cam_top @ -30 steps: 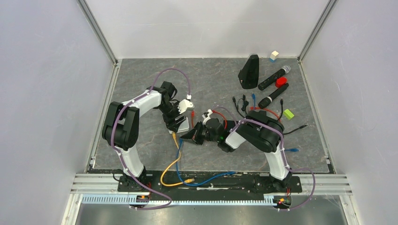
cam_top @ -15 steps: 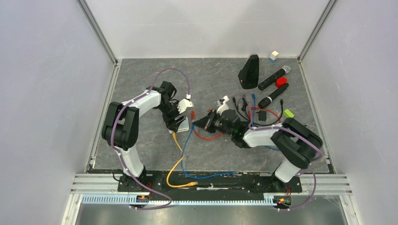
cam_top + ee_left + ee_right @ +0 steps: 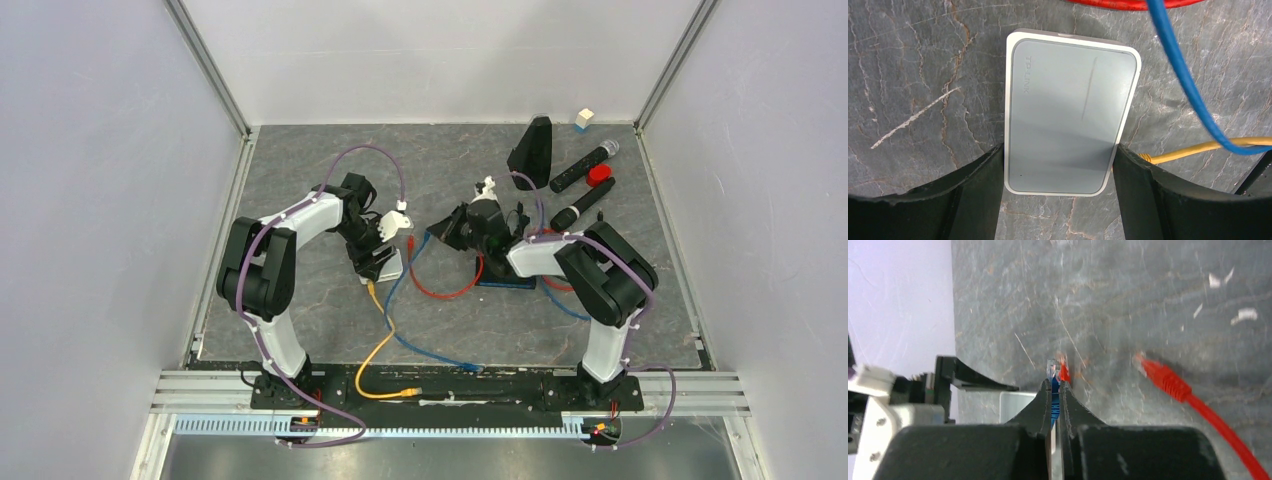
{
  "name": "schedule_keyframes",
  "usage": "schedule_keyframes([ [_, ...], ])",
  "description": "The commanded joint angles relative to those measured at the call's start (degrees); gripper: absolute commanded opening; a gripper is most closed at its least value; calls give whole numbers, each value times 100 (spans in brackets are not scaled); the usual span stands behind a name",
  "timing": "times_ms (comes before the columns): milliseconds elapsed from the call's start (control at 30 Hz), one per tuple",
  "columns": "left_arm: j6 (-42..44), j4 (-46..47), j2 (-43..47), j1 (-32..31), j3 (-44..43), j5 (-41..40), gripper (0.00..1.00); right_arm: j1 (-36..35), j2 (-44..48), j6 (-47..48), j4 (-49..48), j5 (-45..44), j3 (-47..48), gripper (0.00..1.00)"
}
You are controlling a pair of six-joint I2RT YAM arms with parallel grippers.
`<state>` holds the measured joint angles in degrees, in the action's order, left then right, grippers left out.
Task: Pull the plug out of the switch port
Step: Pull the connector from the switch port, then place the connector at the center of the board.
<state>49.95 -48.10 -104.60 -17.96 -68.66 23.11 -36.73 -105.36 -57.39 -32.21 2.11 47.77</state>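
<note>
Grey veined tabletop (image 3: 300, 200), seen from above: the pale rectangular plastic switch (image 3: 390, 267) lies under the left hand (image 3: 372, 256), and the right hand (image 3: 435, 237) is well apart from it.

Left wrist: the fingers (image 3: 980, 175) hold the switch across its width, evidently bracing it against the pull.

Right wrist: the hand is pinched on the clear plug (image 3: 1052, 370) of the blue cable (image 3: 1054, 407), which is out of the port.

My patch: grey marbled mat (image 3: 440, 160) below, scratched, pale veins. Plain white walls (image 3: 440, 50) on three sides. Aluminium posts (image 3: 205, 65) at far corners. Slotted rail (image 3: 440, 425) along near edge. Light even, soft.
</note>
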Motion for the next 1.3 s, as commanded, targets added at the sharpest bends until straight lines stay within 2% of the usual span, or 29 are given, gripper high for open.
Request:
schedule_keyframes([
  [0, 67, 59, 159, 31, 71, 125, 59, 311, -2, 212, -70, -176, 608, 0],
  [100, 83, 64, 150, 29, 87, 39, 59, 622, 477, 181, -184, 271, 819, 0],
  [333, 27, 90, 37, 29, 21, 2, 59, 923, 2138, -58, -576, 367, 326, 0],
  [400, 15, 90, 36, 30, 35, -17, 60, 1007, 2495, -251, -975, 415, 71, 0],
  [567, 20, 97, 56, 31, 46, -53, 59, 1098, 3170, -172, -1177, 527, 19, 0],
  [633, 18, 94, 45, 40, 44, -52, 59, 1129, 3333, -222, -1224, 762, 92, 0],
  [833, 3, 98, 1, 30, 28, -56, 59, 1221, 3404, -1045, -2695, 1866, 375, 0],
  [1000, -10, 96, 18, 34, 46, -70, 59, 1260, 3351, -1924, -4042, 2251, 348, 0],
  [1167, -23, 99, -17, 32, 30, -70, 59, 1282, 3621, -1740, -4010, 2633, 621, 0],
  [1267, -33, 98, -34, 35, 24, -61, 59, 1290, 3880, -1234, -3199, 2826, 751, 0],
])
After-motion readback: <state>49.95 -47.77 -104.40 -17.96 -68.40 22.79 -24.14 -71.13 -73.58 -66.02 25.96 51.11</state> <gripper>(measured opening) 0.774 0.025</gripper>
